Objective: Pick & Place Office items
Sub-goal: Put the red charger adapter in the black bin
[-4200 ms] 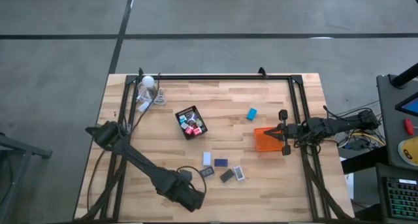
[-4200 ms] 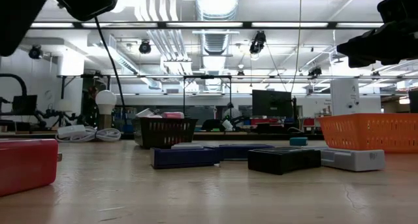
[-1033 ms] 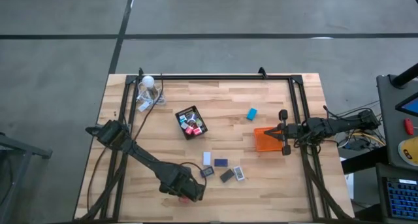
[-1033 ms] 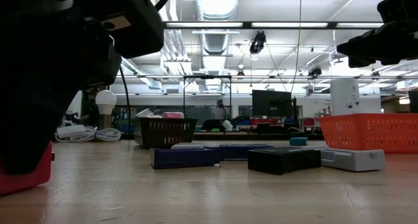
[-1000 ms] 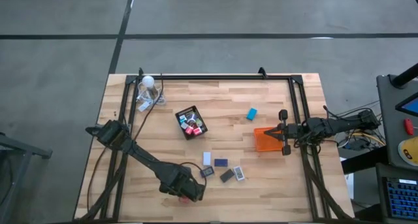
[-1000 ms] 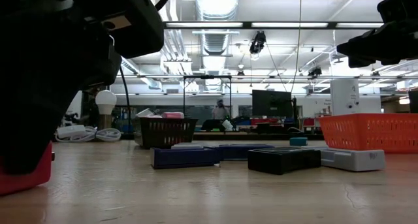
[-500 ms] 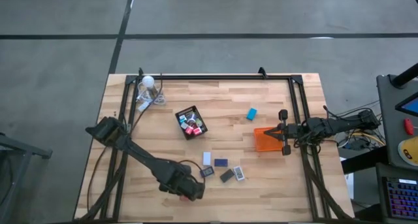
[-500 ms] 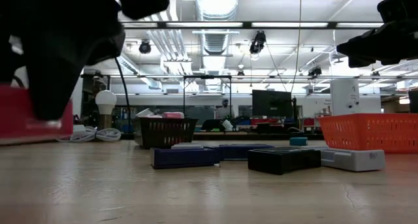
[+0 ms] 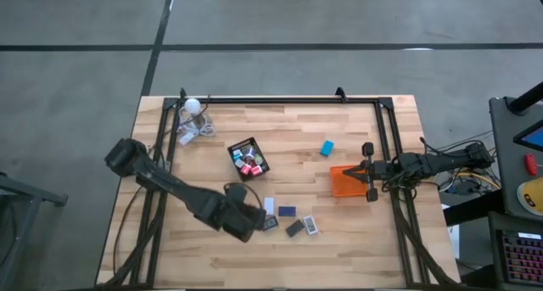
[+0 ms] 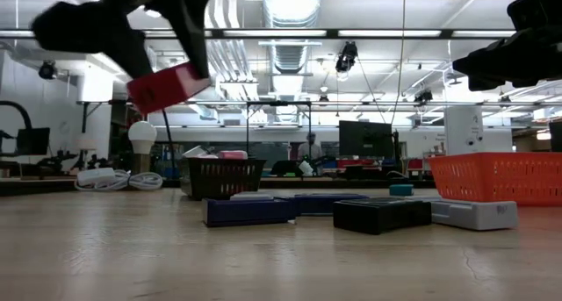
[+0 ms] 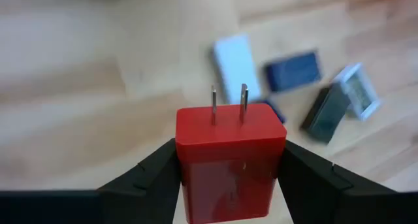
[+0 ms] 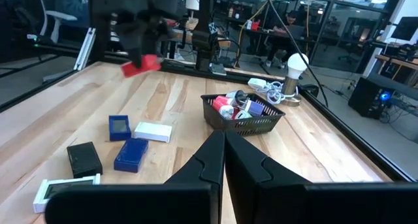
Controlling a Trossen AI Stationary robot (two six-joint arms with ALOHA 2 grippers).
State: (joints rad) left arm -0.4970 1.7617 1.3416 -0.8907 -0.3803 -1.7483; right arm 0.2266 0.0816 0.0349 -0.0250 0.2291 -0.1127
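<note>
Left claw: clamped on red plug block, lifted off tabletop; white and blue pieces just ahead. Right claw: together, idle.

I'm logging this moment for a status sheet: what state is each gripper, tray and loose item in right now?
left gripper: shut on the red charger, lifted off the table
red charger: held, prongs pointing away from the wrist
right gripper: shut, empty, above the orange tray
black mesh tray: upright, holding several items
orange tray: upright on the table
light blue block: lying alone on the table
</note>
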